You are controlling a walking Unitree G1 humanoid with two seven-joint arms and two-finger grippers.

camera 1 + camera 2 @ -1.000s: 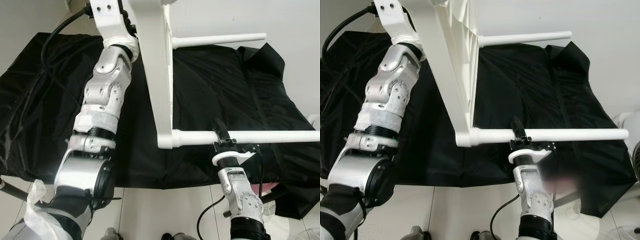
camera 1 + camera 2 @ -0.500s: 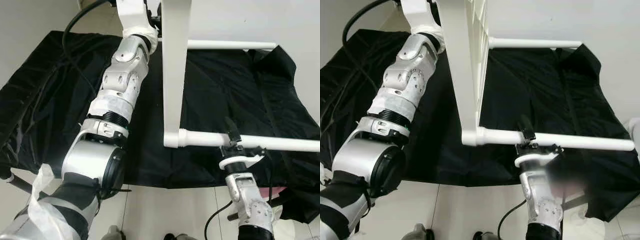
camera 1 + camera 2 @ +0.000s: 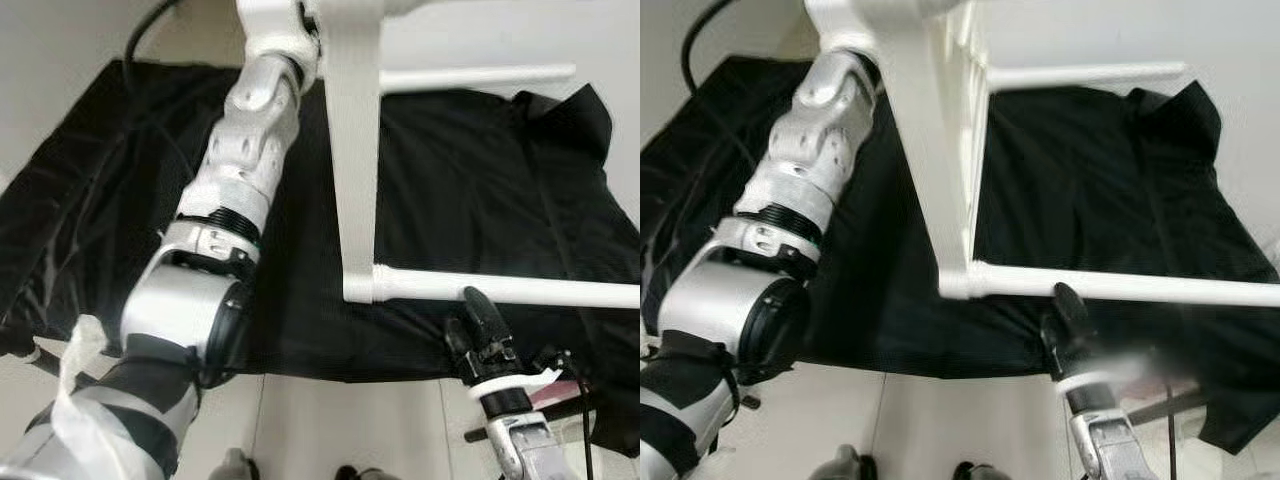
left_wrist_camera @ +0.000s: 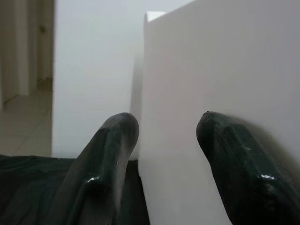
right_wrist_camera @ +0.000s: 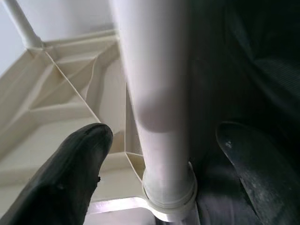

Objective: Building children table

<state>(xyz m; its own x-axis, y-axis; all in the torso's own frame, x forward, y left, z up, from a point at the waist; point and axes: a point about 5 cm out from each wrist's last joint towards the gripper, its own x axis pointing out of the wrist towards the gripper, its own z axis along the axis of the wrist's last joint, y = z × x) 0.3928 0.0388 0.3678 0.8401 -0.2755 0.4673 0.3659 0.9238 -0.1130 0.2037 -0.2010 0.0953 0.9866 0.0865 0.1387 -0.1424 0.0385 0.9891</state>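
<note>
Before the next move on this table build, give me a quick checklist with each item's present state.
1. Left pincer on the white tabletop: ok, one finger on each side of the panel edge.
2. Right pincer around the near leg: not ok, fingers open with gaps on both sides.
3. Near leg seated in its corner socket: ok.
4. Far leg attached: ok.
5. Black cloth under the table: ok.

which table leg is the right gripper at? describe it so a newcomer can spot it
A black cloth covers the work table; the white tabletop stands on edge over it. Two white legs stick out sideways: it's the near leg, just above the right gripper, not the far leg.
</note>
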